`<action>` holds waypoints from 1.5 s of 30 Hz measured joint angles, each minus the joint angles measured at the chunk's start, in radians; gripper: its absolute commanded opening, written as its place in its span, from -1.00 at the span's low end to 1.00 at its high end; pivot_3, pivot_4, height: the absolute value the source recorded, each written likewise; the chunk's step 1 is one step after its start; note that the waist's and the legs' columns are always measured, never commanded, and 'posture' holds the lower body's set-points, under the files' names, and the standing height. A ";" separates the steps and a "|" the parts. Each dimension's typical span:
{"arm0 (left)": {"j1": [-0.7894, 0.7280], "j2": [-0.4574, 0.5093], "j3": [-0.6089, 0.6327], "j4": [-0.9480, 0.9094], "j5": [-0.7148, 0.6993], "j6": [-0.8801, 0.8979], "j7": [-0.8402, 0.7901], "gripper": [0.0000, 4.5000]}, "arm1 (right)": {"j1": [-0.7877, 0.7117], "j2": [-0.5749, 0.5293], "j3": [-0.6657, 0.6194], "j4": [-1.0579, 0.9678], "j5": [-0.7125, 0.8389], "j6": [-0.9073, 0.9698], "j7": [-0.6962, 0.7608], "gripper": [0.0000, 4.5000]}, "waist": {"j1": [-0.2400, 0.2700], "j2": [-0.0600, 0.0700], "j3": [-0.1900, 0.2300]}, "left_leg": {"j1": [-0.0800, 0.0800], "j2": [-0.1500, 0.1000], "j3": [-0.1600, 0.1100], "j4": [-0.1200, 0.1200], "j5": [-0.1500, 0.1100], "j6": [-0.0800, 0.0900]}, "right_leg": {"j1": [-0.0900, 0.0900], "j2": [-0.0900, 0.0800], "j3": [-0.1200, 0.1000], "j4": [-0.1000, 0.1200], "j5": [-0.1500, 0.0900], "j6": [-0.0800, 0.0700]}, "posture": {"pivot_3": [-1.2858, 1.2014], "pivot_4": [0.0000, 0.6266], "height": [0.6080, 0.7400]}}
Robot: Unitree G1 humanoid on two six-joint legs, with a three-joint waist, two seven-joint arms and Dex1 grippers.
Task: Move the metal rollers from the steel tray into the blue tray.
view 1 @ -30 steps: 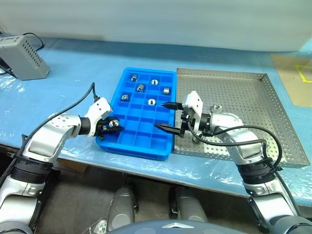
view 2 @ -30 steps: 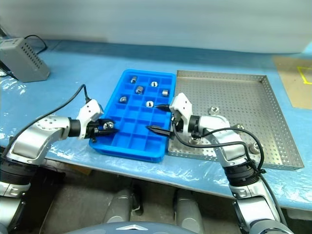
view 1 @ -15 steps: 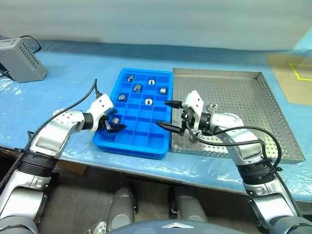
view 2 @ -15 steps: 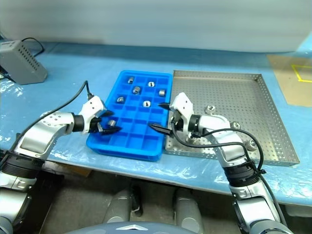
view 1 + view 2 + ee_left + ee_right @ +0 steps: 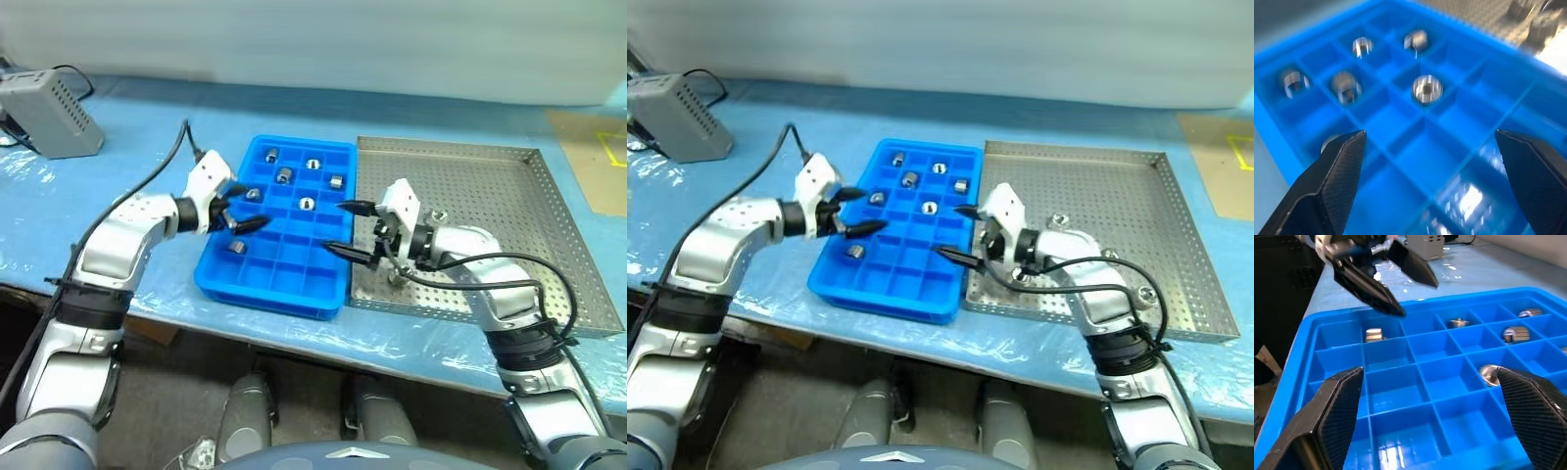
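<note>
I hold both tools agape, empty, over the blue tray point(image 5: 279, 230): left tool point(image 5: 238, 210), right tool point(image 5: 350, 231). Rollers point(image 5: 235, 247) occupy its compartments.

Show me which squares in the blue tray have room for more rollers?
The blue tray's near rows, by its front rim, are bare apart from one roller at the left. The far rows, toward the steel tray's back corner, are crowded with rollers.

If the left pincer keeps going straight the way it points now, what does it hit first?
Probably the blue tray: the open left pincer hangs above its left side, aimed slightly downward across the compartments toward the right pincer. A roller lies ahead; depth is hard to judge.
</note>
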 measured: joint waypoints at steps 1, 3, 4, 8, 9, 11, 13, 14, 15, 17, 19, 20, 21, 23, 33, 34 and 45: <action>-0.027 -0.013 -0.006 0.012 0.003 -0.011 -0.008 0.99 | 0.014 -0.031 -0.029 -0.005 0.008 0.007 0.005 1.00 | 0.004 0.000 0.000 | 0.000 0.000 0.000 0.000 -0.001 0.001 | 0.002 0.000 0.000 -0.002 0.000 0.000 | -0.13 -0.52 1.00; -0.074 -0.044 -0.027 0.047 0.009 -0.033 -0.027 0.99 | 0.036 -0.081 -0.088 -0.010 0.022 0.019 0.008 1.00 | 0.005 0.000 0.000 | 0.000 0.000 0.000 0.000 -0.001 0.002 | 0.003 0.000 0.000 -0.005 0.000 0.000 | -0.13 -0.52 1.00; -0.095 -0.067 -0.041 0.069 0.012 -0.046 -0.039 0.99 | 0.051 -0.102 -0.111 -0.015 0.032 0.027 0.009 1.00 | 0.006 0.000 0.000 | 0.000 0.000 0.000 0.000 -0.002 0.003 | 0.003 0.000 0.000 -0.005 0.000 0.000 | -0.20 -0.52 1.00; -0.186 -0.179 -0.144 0.190 0.044 -0.128 -0.131 0.99 | 0.128 -0.186 -0.213 -0.072 0.078 0.077 0.020 1.00 | -0.001 0.000 0.000 | -0.001 -0.001 0.001 0.000 -0.003 0.005 | 0.003 0.000 0.000 -0.008 0.000 0.000 | -0.27 -0.52 1.00; -0.211 -0.214 -0.171 0.240 0.063 -0.165 -0.152 0.99 | 0.153 -0.205 -0.245 -0.088 0.085 0.086 0.017 1.00 | -0.004 0.000 0.000 | -0.001 -0.001 0.001 0.000 -0.003 0.006 | 0.003 0.000 0.000 -0.009 0.000 0.000 | -0.29 -0.52 1.00; -0.255 -0.286 -0.216 0.351 0.106 -0.249 -0.173 0.99 | 0.193 -0.236 -0.301 -0.114 0.090 0.103 0.001 1.00 | -0.013 0.000 0.000 | -0.002 -0.001 0.001 0.000 -0.003 0.006 | 0.003 0.000 0.000 -0.009 0.000 0.000 | -0.33 -0.52 1.00; -0.297 -0.354 -0.240 0.469 0.137 -0.309 -0.192 0.99 | 0.235 -0.253 -0.351 -0.152 0.094 0.116 -0.020 1.00 | -0.025 0.000 0.000 | -0.002 -0.001 0.001 0.001 -0.003 0.007 | 0.003 0.000 0.000 -0.009 0.000 0.001 | -0.36 -0.52 1.00; -0.325 -0.392 -0.247 0.530 0.146 -0.332 -0.201 0.99 | 0.258 -0.253 -0.375 -0.177 0.101 0.126 -0.034 1.00 | -0.028 0.000 0.000 | -0.003 -0.001 0.001 0.001 -0.002 0.009 | 0.002 0.000 0.000 -0.009 0.000 0.001 | -0.39 -0.52 1.00; -0.359 -0.431 -0.251 0.591 0.155 -0.353 -0.213 0.99 | 0.286 -0.253 -0.397 -0.203 0.109 0.135 -0.049 1.00 | -0.033 0.000 0.000 | -0.003 -0.001 0.001 0.002 -0.002 0.010 | 0.002 0.000 0.000 -0.009 0.000 0.001 | -0.41 -0.52 1.00; -0.416 -0.486 -0.257 0.683 0.169 -0.401 -0.235 0.99 | 0.331 -0.248 -0.424 -0.254 0.121 0.153 -0.080 1.00 | -0.050 -0.001 0.000 | -0.004 -0.002 0.000 0.002 -0.003 0.011 | 0.002 0.000 0.000 -0.010 0.000 0.002 | -0.44 -0.52 1.00; -0.466 -0.531 -0.260 0.774 0.190 -0.449 -0.253 0.99 | 0.387 -0.237 -0.461 -0.304 0.131 0.170 -0.114 1.00 | -0.064 0.000 -0.001 | -0.005 -0.002 0.000 0.004 -0.004 0.012 | 0.002 0.000 -0.001 -0.010 -0.001 0.004 | -0.47 -0.52 1.00; -0.481 -0.545 -0.261 0.815 0.204 -0.473 -0.263 0.99 | 0.412 -0.228 -0.478 -0.324 0.137 0.178 -0.130 1.00 | -0.074 0.000 -0.001 | -0.005 -0.002 0.000 0.004 -0.005 0.013 | 0.002 0.000 -0.001 -0.011 -0.004 0.009 | -0.48 -0.52 1.00; -0.488 -0.556 -0.263 0.849 0.214 -0.489 -0.275 0.99 | 0.435 -0.220 -0.494 -0.342 0.143 0.183 -0.143 1.00 | -0.082 0.001 -0.002 | -0.005 -0.002 0.000 0.004 -0.005 0.014 | 0.002 0.000 -0.001 -0.011 -0.005 0.011 | -0.48 -0.52 1.00; -0.491 -0.573 -0.274 0.913 0.242 -0.520 -0.316 0.99 | 0.483 -0.212 -0.521 -0.376 0.149 0.191 -0.171 1.00 | -0.102 0.001 -0.002 | -0.007 -0.003 0.000 0.006 -0.006 0.015 | 0.001 0.000 -0.001 -0.011 -0.005 0.012 | -0.50 -0.52 1.00; -0.491 -0.631 -0.299 1.029 0.344 -0.617 -0.404 0.99 | 0.598 -0.198 -0.585 -0.453 0.154 0.201 -0.244 1.00 | -0.165 0.002 -0.002 | -0.013 -0.005 -0.001 0.015 -0.013 0.020 | 0.003 -0.002 -0.002 -0.016 -0.002 0.018 | -0.55 -0.52 1.00; -0.491 -0.634 -0.299 1.032 0.349 -0.621 -0.408 0.99 | 0.606 -0.196 -0.587 -0.454 0.154 0.201 -0.247 1.00 | -0.170 0.002 -0.002 | -0.013 -0.005 -0.001 0.015 -0.013 0.021 | 0.004 -0.002 -0.002 -0.018 -0.002 0.019 | -0.56 -0.52 1.00; -0.462 -0.655 -0.308 1.082 0.430 -0.646 -0.362 0.99 | 0.663 -0.191 -0.588 -0.472 0.148 0.187 -0.269 1.00 | -0.256 0.004 -0.003 | -0.015 -0.019 -0.002 0.016 -0.020 0.038 | 0.012 -0.016 -0.005 -0.031 0.001 0.024 | -0.56 -0.52 1.00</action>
